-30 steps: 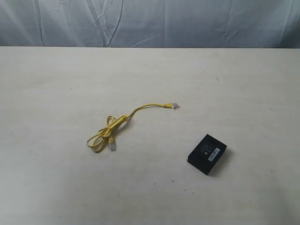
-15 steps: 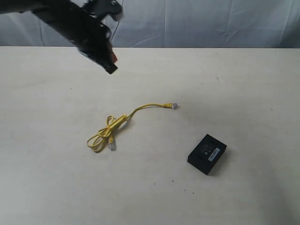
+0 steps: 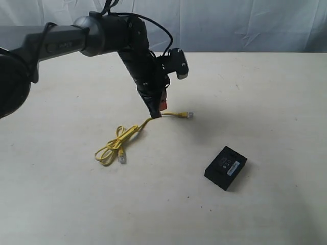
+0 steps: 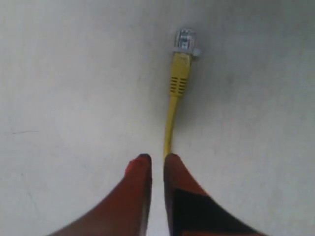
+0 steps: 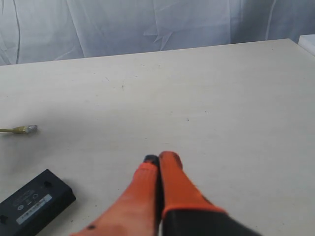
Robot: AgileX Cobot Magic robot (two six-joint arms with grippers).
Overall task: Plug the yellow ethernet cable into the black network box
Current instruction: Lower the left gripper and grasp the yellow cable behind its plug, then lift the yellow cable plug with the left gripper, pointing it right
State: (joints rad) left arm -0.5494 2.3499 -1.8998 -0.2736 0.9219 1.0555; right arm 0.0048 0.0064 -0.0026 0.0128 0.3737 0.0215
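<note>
Closest to me, on the right, the black box point(image 3: 226, 167) lies flat on the tabletop point(image 3: 265, 92) with its white sticker point(image 3: 232, 166) facing up. Nothing is plugged into it. The right jaws hang over the tabletop near that box, pressed together with nothing in them.

A bit farther and to the left, the yellow cord point(image 3: 115, 145) lies in a tied loop. One loose end runs right and away to a clear plug point(image 4: 185, 39), well apart from the box.

The left arm point(image 3: 135, 56) reaches down onto that loose end, just behind the plug. The left jaws are narrow, with only a thin slit between them. The cord slips out of sight right at their tips. I don't think it is pinched yet, but I can't be sure.

So I think I'm at the first step, getting hold of the cord. Next I should open the jaws a little, close them on the cord just behind the plug, then lift it over to the box. I can't see which side has the hole.

The tabletop is pale and plain with a few tiny specks. Behind its far edge hangs a wrinkly whitish cloth point(image 3: 245, 25).
</note>
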